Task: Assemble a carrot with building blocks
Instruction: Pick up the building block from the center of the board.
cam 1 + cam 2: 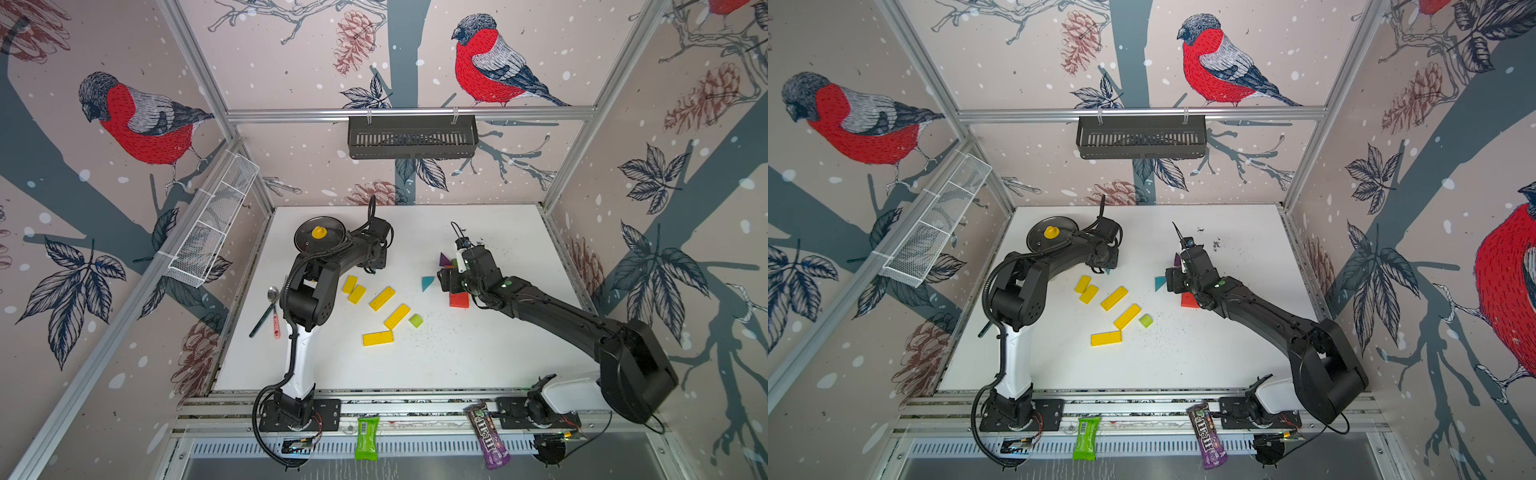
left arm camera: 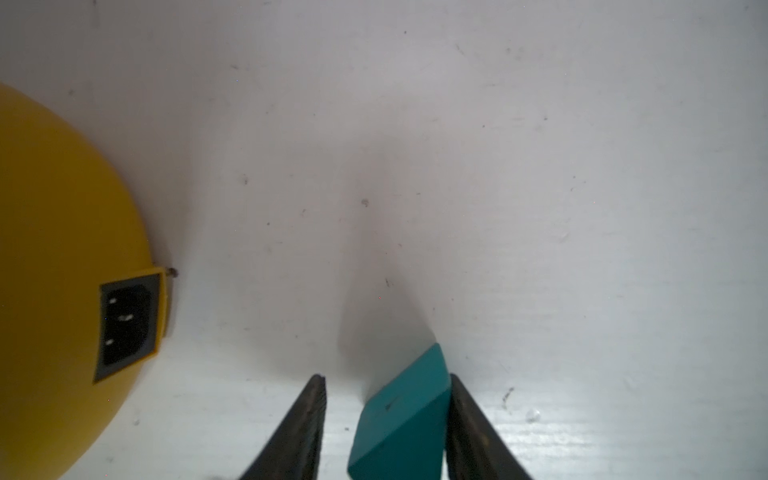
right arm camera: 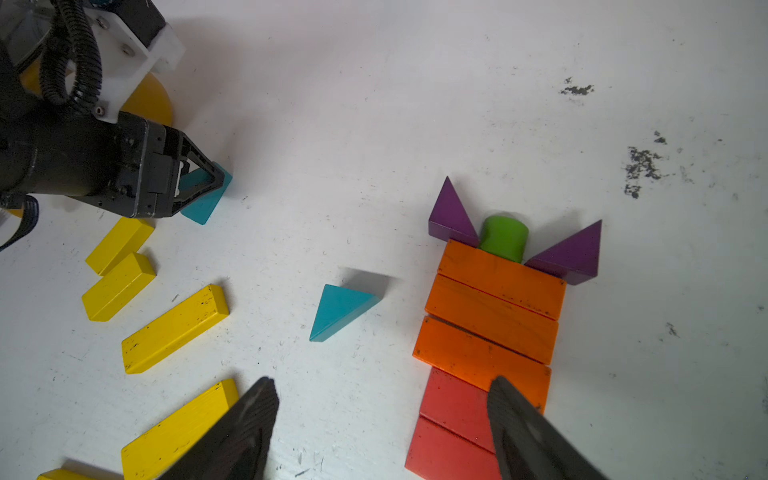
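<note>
The carrot lies flat in the right wrist view: three orange bars (image 3: 498,303), two red blocks (image 3: 453,415) below them, two purple triangles (image 3: 451,216) and a green cylinder (image 3: 504,239) on top. A loose teal triangle (image 3: 338,309) lies beside it. Several yellow bars (image 1: 381,298) and a lime cube (image 1: 415,320) are scattered mid-table. My left gripper (image 2: 386,377) stands low near the pot, open around another teal triangle (image 2: 399,424); the block touches one finger, with a gap to the other. My right gripper (image 3: 382,386) hovers open and empty beside the red blocks.
A yellow pot (image 2: 62,249) with a dark lid (image 1: 319,237) stands at the back left, close to the left gripper. A spoon (image 1: 272,295) lies at the left edge. Dark crumbs (image 3: 642,164) dot the table. Two snack packs (image 1: 367,438) rest on the front rail.
</note>
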Motion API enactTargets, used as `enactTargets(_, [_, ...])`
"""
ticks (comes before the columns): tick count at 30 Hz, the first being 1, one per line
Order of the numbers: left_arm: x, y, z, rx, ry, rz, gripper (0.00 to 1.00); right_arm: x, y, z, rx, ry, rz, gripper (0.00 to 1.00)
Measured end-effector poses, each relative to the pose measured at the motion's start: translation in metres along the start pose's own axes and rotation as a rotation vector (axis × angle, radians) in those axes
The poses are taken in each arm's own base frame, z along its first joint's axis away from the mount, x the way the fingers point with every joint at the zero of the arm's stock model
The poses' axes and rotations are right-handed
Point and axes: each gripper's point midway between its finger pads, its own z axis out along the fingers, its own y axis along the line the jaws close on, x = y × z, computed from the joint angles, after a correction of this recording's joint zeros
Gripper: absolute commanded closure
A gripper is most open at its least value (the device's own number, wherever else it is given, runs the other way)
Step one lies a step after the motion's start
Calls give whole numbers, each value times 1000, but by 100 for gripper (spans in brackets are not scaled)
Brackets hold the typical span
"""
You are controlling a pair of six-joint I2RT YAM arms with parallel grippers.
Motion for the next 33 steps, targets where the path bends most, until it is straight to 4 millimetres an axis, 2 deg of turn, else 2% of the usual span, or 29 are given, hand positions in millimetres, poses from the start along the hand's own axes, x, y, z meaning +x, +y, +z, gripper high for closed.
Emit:
enactTargets(5, [4,0,3,-3,11,7,64,0,-1,0,1,0,1,19])
enactTargets(9, [5,1,3,-4,13,7,73,0,-1,0,1,0,1,19])
enactTargets(20, [0,2,-9,2,-4,-60,78,0,-1,0,1,1,1,19])
enactTargets(26, [-11,2,-18,-2,-22,-208,78,0,-1,1,1,1,1,20])
enactTargets(33, [4,-2,-23,12,-16,-460,83,0,-1,-2,-2,-6,5,20])
